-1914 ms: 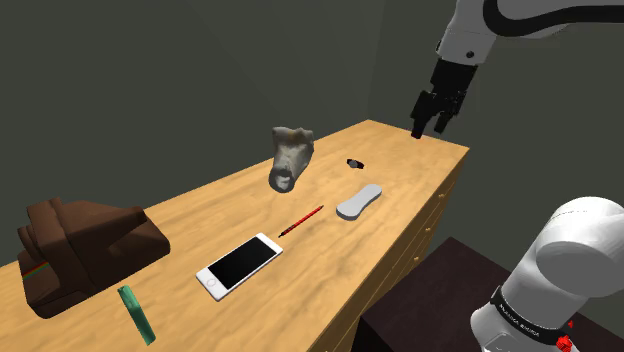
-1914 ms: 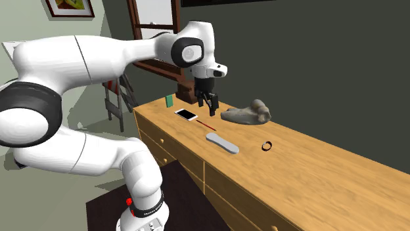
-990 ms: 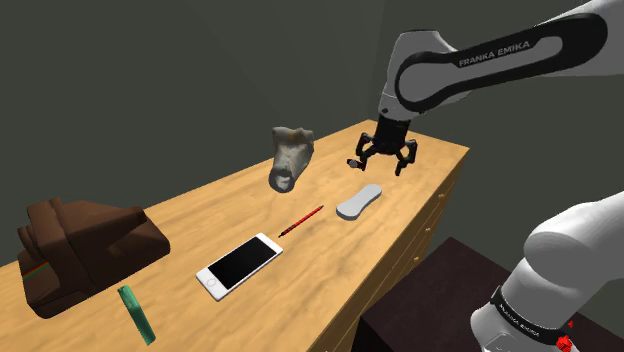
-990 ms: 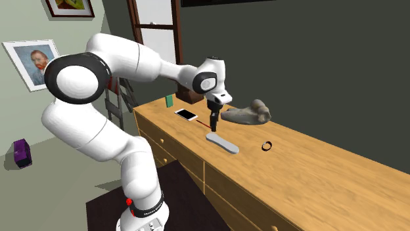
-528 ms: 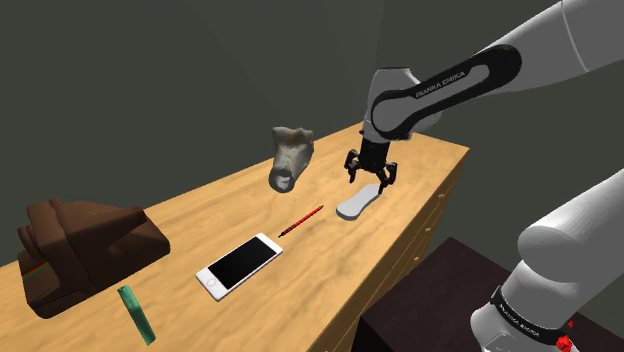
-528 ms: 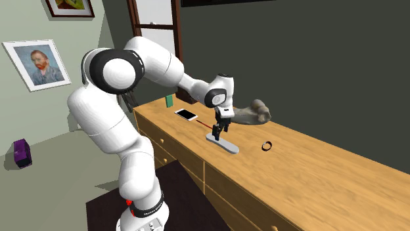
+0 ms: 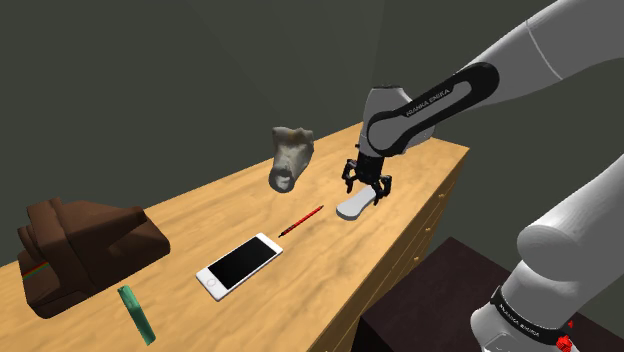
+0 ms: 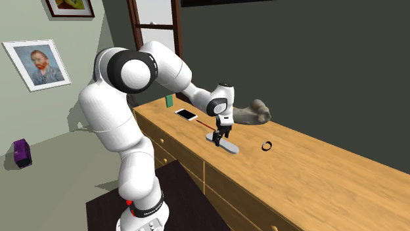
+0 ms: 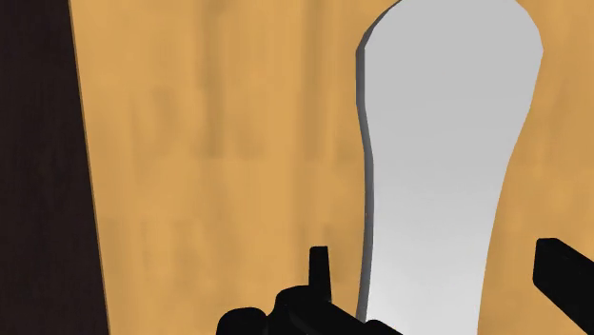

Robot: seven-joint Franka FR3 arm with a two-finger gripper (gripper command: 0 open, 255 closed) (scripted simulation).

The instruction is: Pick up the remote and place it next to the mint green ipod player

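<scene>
Remote (image 7: pixel 352 208) lies flat on the wooden dresser (image 7: pixel 430 165), between spread fingers (image 9: pixel 319 271).

A brown folded bag (image 7: pixel 85 250) sits at the worktop's (image 7: pixel 320 265) end on the shoulder view's left. A white phone (image 7: pixel 239 265) with a black screen lies flat near the front edge, and a red pencil (image 7: pixel 301 220) lies just beyond it. A grey lumpy object (image 7: pixel 288 157) rests near the back edge. A small black ring (image 8: pixel 267 146) lies mid-worktop.

1. Arm (image 8: pixel 125 131): glossy white rounded links, dark grey joint bands.
2. Forearm band (image 7: pixel 440 95): white "FRANKA EMIKA" lettering.
3. Gripper (image 7: pixel 365 190): all black.
4. Base collar (image 7: pixel 520 318): black, small red mark beside.
</scene>
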